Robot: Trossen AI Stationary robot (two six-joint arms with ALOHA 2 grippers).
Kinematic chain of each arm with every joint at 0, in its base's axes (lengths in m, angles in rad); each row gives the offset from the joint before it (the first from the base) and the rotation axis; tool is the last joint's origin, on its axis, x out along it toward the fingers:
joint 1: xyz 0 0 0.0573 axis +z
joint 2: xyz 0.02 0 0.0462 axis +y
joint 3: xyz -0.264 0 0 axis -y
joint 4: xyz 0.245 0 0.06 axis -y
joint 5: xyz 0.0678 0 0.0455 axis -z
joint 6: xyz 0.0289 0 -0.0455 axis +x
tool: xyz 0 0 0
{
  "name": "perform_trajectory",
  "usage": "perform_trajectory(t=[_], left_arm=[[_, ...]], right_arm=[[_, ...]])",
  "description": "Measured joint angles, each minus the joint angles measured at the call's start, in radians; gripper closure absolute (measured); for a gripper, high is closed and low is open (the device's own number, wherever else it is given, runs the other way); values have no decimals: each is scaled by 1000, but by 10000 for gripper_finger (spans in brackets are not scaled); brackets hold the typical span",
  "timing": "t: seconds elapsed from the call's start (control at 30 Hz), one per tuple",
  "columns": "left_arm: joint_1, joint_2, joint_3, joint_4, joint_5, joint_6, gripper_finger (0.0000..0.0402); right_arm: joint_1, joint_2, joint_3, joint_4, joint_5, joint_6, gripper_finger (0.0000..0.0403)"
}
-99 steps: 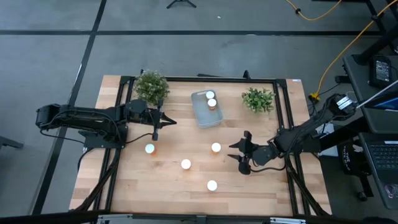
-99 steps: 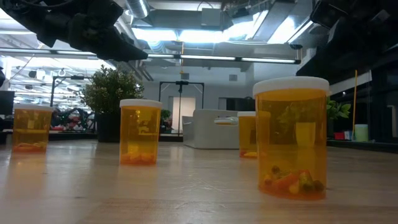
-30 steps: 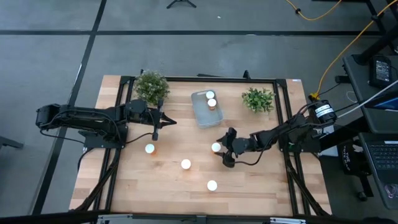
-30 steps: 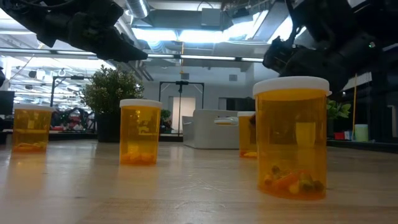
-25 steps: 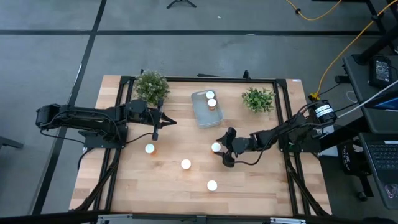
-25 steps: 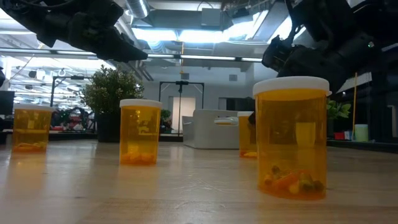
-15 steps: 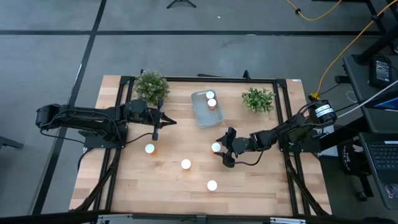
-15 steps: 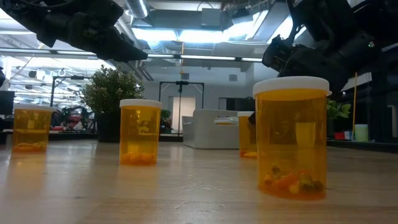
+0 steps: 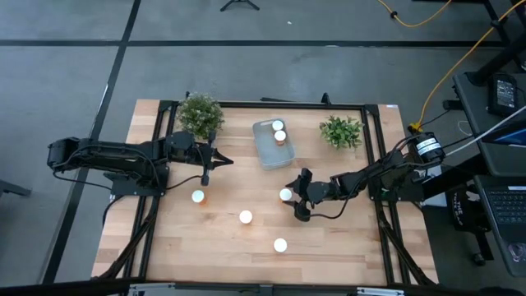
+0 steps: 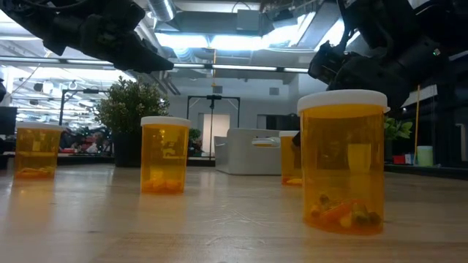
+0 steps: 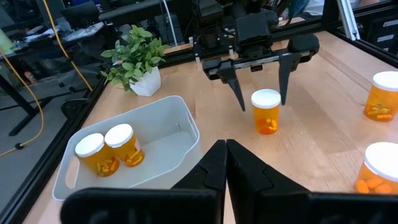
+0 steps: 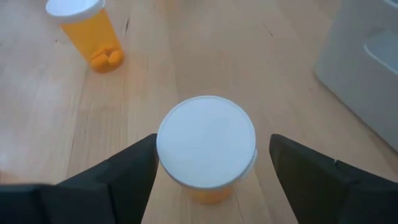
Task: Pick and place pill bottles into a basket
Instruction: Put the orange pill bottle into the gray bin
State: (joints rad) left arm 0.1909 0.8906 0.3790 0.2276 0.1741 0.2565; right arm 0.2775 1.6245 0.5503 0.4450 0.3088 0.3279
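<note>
R gripper (image 9: 294, 197) is set wide open around a bottle (image 9: 285, 195), one finger each side of the cap, nothing clamped yet; in the R wrist view the cap (image 12: 206, 140) sits centred between the fingers (image 12: 127, 169), small gaps both sides. Step in hand, as judged: grasp of the third bottle. Next move calls for the jaws to be closed squarely on the body below the cap, then a lift and carry to the basket (image 9: 266, 153), which lies just beyond, toward the table's far edge. Two bottles (image 9: 279, 131) are already stood in its far end. Three others are left on the table: near L arm (image 9: 197, 196), mid (image 9: 245, 217), near front (image 9: 280, 245). L gripper (image 9: 205, 174) is held shut, empty, waiting beside the basket's left.
</note>
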Motion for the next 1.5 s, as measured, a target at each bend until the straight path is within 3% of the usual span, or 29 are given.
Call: perform_trajectory(t=[0.4, 1.07, 1.5], left_arm=[[0, 0, 0, 0, 0, 0, 393], [0, 0, 0, 0, 0, 0, 395], [0, 0, 0, -1, 0, 0, 394]], right_arm=[[0, 0, 0, 0, 0, -19, 161], [0, -5, 0, 66, 0, -51, 181], [-14, -212, 1, 8, 0, -76, 182]])
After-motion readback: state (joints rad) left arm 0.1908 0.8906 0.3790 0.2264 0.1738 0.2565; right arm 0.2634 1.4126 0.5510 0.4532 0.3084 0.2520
